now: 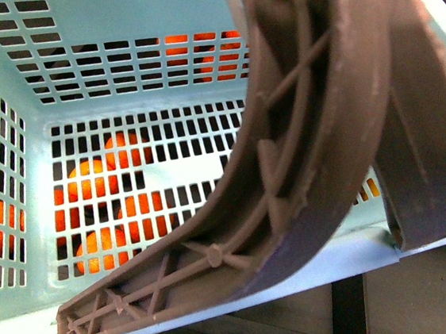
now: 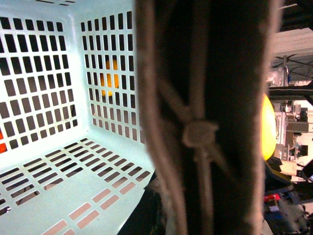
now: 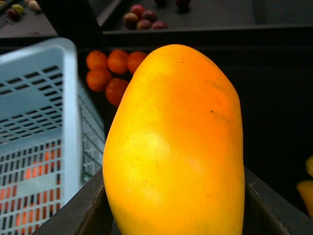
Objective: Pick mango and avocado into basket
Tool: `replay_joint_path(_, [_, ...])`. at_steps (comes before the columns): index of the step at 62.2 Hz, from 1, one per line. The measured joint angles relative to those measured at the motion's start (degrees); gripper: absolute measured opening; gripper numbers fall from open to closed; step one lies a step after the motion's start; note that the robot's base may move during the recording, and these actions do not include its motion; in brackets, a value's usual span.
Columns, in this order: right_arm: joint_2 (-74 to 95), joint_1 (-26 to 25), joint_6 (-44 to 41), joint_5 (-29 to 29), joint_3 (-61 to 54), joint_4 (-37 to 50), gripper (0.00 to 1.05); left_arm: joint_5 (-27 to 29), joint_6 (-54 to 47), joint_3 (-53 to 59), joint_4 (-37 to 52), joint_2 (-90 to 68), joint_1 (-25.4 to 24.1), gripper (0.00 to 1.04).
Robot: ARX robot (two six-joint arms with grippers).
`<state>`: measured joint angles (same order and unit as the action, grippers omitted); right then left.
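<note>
Plainly, the right hand (image 3: 173,218) is closed on the mango (image 3: 176,142), with its dark fingers (image 3: 80,218) pressed against either side of the fruit. The mango is outside the basket (image 3: 44,98), near its slotted wall. The basket's brown handle (image 2: 205,122) stands close before the left wrist camera. The left hand's state I cannot tell.

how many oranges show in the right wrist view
5 oranges, clustered together in the gap between the basket and the mango; more may be hidden behind either.
</note>
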<state>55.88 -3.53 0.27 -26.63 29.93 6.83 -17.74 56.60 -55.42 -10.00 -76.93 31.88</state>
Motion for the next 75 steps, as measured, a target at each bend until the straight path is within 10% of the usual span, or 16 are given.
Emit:
replay_joint_path(33, [1.42, 22.08, 8.81, 8.81, 2.84, 5.46, 0.56, 0.0, 0.0, 0.0, -0.02, 0.0, 0.0, 0.04])
replay_joint_path(63, [9.79, 31.71, 10.73, 14.36, 2.84, 9.42, 0.55, 0.07, 0.0, 0.0, -0.02, 0.0, 0.0, 0.04])
replay_joint_path(75, [10.84, 33.81, 10.97, 14.88, 2.84, 10.05, 0.86, -0.02, 0.04, 0.0, -0.02, 0.0, 0.0, 0.04])
